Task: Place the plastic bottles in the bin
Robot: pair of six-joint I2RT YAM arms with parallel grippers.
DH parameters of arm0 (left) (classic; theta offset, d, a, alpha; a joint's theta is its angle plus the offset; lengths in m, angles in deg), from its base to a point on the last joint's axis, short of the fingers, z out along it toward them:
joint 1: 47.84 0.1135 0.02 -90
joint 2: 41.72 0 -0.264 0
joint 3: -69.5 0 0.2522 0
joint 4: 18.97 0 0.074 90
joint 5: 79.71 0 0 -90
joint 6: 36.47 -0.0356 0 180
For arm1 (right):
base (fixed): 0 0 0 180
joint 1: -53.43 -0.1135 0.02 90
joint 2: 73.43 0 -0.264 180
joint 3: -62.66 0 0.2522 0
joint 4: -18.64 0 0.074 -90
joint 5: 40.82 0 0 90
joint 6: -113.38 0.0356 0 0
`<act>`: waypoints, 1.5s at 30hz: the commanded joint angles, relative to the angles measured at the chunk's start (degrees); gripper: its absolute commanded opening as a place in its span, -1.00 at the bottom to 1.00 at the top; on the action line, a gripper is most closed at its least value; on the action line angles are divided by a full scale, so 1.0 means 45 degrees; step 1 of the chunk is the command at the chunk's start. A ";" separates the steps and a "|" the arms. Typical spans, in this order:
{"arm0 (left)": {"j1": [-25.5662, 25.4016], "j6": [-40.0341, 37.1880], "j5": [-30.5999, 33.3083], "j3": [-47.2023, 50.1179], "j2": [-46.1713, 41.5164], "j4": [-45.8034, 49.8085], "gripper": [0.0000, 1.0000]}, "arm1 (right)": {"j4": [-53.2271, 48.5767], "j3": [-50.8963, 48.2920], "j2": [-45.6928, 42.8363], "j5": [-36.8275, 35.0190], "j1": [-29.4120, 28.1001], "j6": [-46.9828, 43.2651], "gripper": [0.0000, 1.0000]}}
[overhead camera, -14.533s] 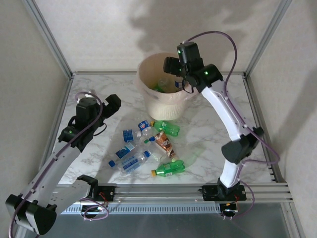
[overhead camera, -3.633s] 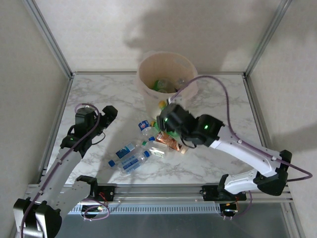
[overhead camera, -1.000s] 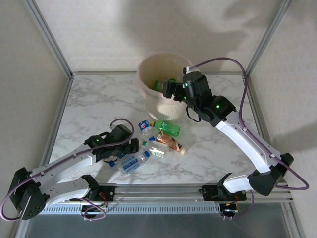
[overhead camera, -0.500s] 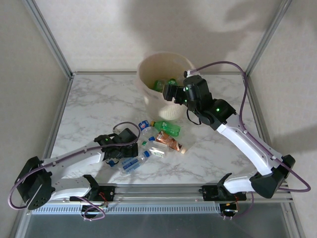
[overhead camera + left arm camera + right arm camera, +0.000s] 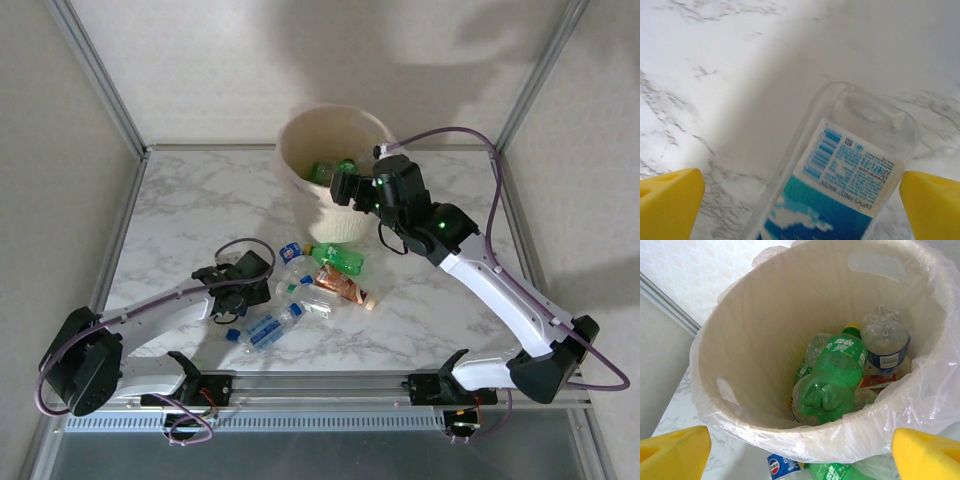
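My left gripper (image 5: 252,288) is low over the table, open, with its yellow fingertips (image 5: 670,202) on either side of a clear bottle with a blue label (image 5: 850,170) lying on the marble; I cannot tell if they touch it. My right gripper (image 5: 347,188) hangs open at the near rim of the cream bin (image 5: 300,190), nothing between its fingers (image 5: 927,452). Inside the bin (image 5: 755,325) lie a green bottle (image 5: 835,380) and a clear blue-labelled one (image 5: 885,342). On the table lie a green bottle (image 5: 340,258), a brown-orange one (image 5: 340,288) and clear ones (image 5: 268,325).
The bin's translucent liner (image 5: 920,405) drapes over its rim. A blue-labelled bottle (image 5: 782,467) lies against the bin's foot beside the green one. Metal frame posts (image 5: 95,70) and walls close in the marble table (image 5: 200,200); a rail (image 5: 350,385) runs along the near edge.
My left gripper has come down and is still moving over the clear bottle in the pile. My right gripper, earlier over the pile, moved to the bin and now holds nearly still.
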 commanded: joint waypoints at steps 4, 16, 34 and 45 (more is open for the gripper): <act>0.0845 -0.0328 -0.0124 0.0351 0.0134 -0.0921 0.97 | 0.0155 -0.0188 -0.0366 -0.0356 -0.0107 0.0199 0.87; 0.1249 -0.0578 -0.0327 0.0261 0.1523 -0.2148 0.69 | 0.0084 -0.0373 -0.0341 -0.0258 -0.0145 0.0313 0.70; 0.1444 -0.0718 -0.0068 0.0410 0.1433 -0.2451 0.29 | 0.0022 -0.0969 -0.0612 -0.0268 -0.0183 0.0599 0.42; 0.1581 -0.0945 0.0519 -0.0154 0.0895 -0.1858 0.15 | 0.0033 -0.1106 -0.0674 -0.0239 -0.0185 0.0634 0.40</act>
